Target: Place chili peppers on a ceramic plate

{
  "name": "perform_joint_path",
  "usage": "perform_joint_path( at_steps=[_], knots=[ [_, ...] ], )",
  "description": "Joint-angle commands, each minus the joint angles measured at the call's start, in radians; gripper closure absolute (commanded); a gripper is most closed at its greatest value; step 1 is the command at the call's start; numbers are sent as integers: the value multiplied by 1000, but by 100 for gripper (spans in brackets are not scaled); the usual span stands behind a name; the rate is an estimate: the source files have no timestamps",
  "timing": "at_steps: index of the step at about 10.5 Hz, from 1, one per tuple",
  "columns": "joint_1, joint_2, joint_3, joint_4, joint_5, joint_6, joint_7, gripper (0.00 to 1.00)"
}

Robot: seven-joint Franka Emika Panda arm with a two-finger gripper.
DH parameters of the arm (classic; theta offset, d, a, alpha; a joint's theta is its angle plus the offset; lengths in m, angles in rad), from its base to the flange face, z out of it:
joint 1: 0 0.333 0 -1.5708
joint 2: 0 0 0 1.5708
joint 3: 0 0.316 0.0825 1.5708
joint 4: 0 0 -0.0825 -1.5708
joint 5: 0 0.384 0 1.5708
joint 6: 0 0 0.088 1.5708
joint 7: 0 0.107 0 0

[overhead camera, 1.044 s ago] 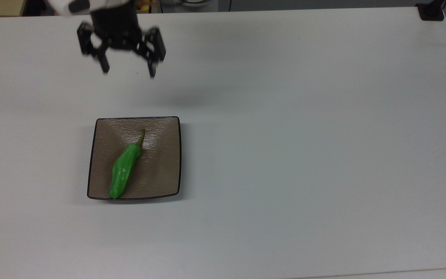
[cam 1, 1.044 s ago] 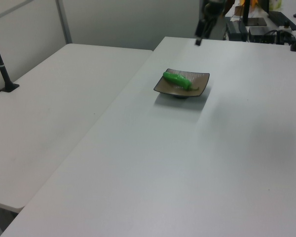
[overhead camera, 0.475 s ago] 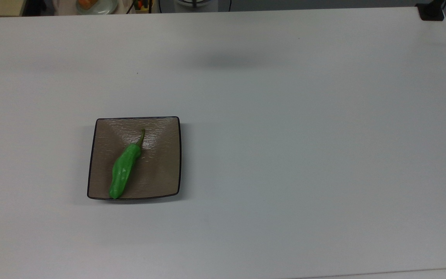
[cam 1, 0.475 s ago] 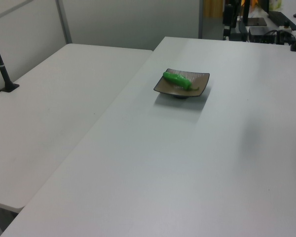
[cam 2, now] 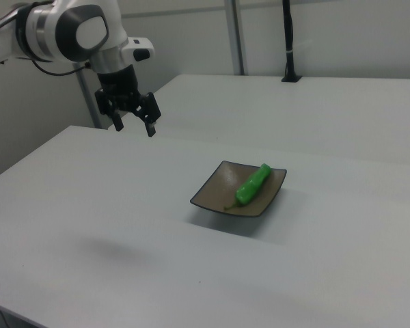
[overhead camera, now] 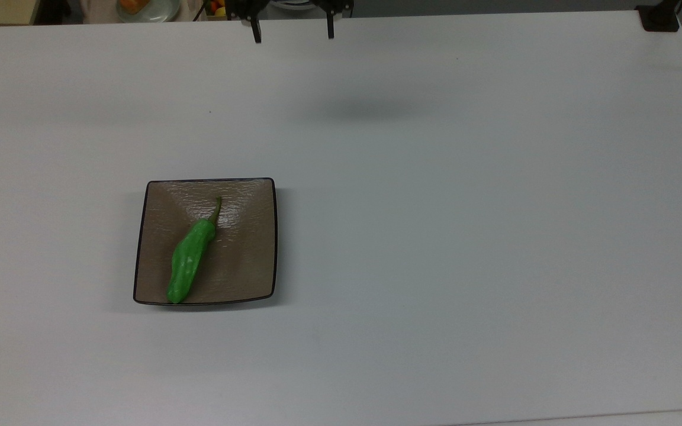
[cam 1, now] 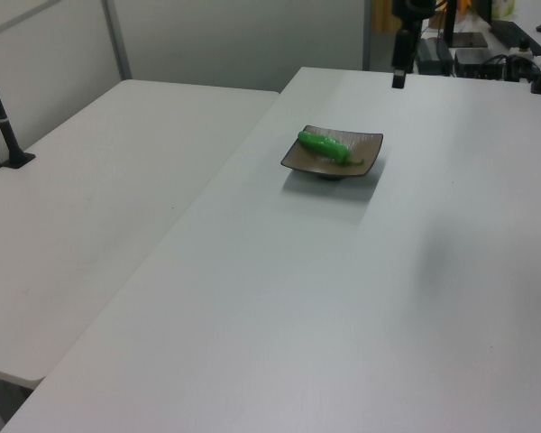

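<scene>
A glossy green chili pepper lies diagonally on the square brown ceramic plate, stem toward the top view's upper edge. The pepper and plate also appear in the left view, and the pepper and plate in the right view. My gripper hangs open at the top view's upper edge, high above the table and far from the plate. In the right view the gripper is empty, up and to the left of the plate.
The white table stretches wide around the plate. A black clamp base sits at the top view's upper right corner. A second white table with a black pole adjoins in the left view.
The open gripper left the top view's upper left, passed out of that view, and now shows at its upper edge further right. Pepper and plate have not moved.
</scene>
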Motion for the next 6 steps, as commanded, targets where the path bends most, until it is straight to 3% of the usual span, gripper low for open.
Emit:
perform_joint_path(
  at_steps=[1,6],
  knots=[
    [10,5,-7,-11,22,55,0,0],
    [10,2,-7,-19,27,55,1,0]
  ],
)
